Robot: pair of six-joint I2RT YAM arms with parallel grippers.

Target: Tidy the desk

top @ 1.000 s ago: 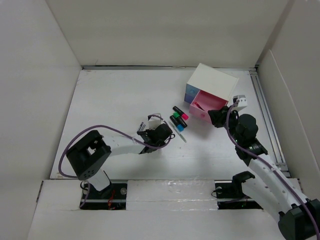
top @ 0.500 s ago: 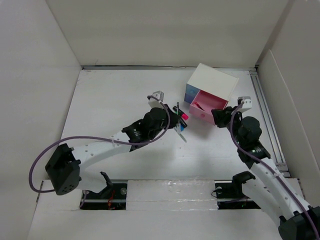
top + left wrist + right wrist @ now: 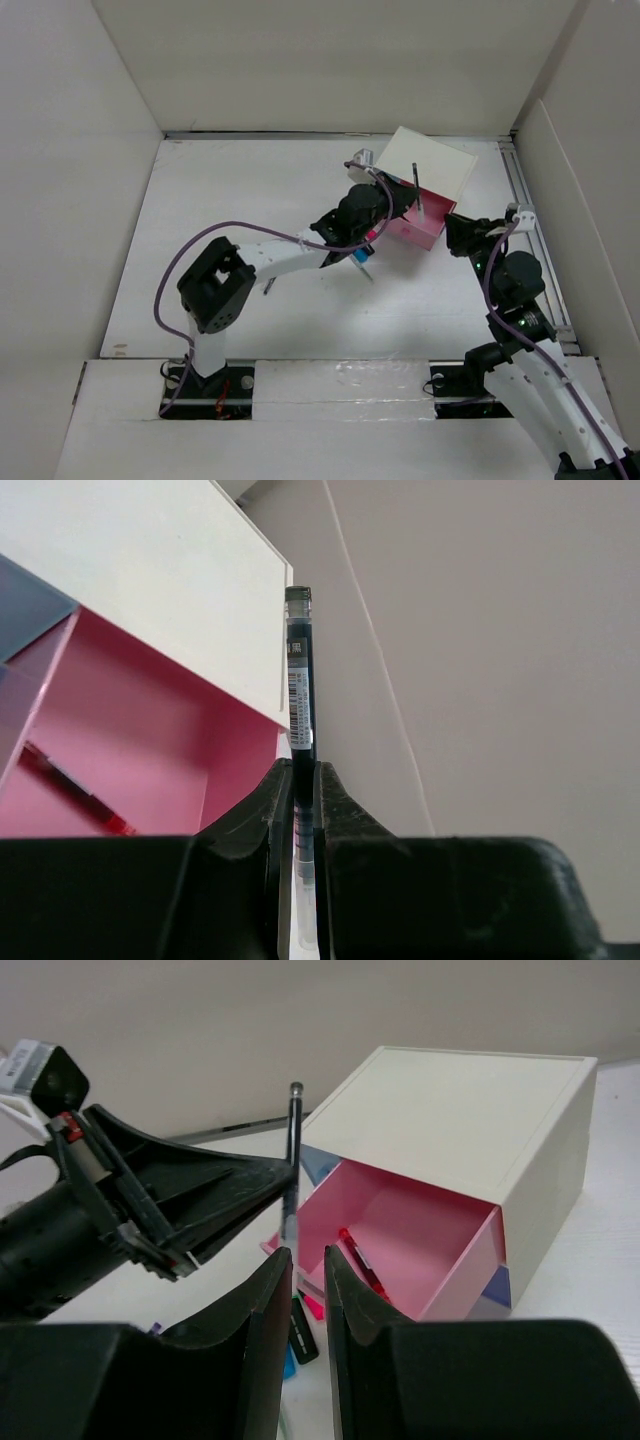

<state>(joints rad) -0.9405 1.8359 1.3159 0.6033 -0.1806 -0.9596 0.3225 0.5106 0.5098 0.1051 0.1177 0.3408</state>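
The dark pen [image 3: 299,715] carried a white sticker [image 3: 296,688] with a barcode and small print, too tiny to read.

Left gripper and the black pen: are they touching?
Touching. The left wrist view shows the pen clamped upright between both fingers of the left gripper, each pressed against its barrel.

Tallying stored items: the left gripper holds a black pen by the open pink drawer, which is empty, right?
Not empty: the right wrist view shows a red pen lying in the pink drawer. The left gripper does hold the black pen.
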